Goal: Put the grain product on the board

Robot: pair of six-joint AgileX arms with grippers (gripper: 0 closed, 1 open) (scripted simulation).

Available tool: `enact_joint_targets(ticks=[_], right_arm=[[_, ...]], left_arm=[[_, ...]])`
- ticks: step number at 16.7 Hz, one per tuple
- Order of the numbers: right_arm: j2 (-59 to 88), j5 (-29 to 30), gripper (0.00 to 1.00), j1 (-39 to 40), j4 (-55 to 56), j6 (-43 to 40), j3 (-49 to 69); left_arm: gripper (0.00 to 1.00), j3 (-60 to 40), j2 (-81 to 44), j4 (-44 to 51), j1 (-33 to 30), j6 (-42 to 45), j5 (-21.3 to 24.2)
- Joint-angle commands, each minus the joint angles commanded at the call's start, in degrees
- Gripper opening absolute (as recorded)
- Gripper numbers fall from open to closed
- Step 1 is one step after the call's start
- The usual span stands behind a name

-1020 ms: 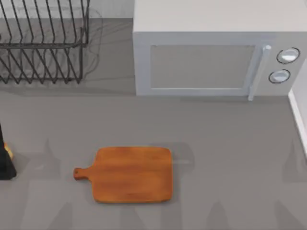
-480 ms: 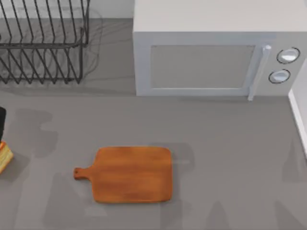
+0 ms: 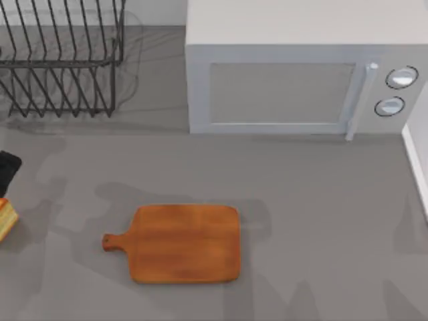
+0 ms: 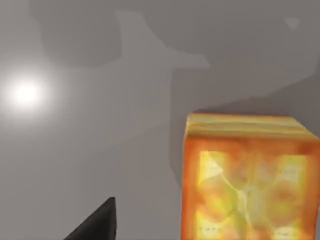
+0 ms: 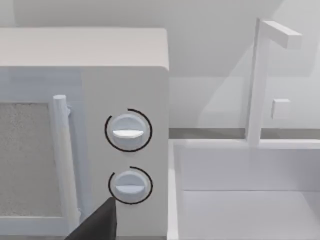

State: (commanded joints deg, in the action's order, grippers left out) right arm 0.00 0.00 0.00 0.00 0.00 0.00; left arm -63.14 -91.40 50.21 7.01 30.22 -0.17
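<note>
Box-shaped bright orange grain product (image 3: 6,218) with yellow pattern sits at the grey surface's (image 3: 307,200) far left edge, just beside the left pincer (image 3: 8,168), whose grip cannot be told. Flat orange-brown wooden board (image 3: 184,243) lies bare, well apart; wire dish rack (image 3: 60,60) holds nothing visible.

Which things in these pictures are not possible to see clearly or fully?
- Grain product: cut by the top view's left edge; left wrist view's bottom edge crops it.
- Left hand: mostly beyond that same edge, so its grip is unclear.
- Right hand: one dark fingertip at the right wrist view's bottom edge.
- Dish rack: cropped top-left.
</note>
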Motion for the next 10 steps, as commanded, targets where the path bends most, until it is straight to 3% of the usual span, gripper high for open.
enact_joint_targets(ticks=[4,10], right_arm=[[0.00,0.00,1.00,0.00,0.00,0.00,0.00],[0.00,0.00,1.00,0.00,0.00,0.00,0.00]], left_arm=[[1.00,-4.16,-8.29,6.48,1.15,1.83,0.18],[1.00,-4.07,-8.85,6.70,0.98,1.85,0.17]])
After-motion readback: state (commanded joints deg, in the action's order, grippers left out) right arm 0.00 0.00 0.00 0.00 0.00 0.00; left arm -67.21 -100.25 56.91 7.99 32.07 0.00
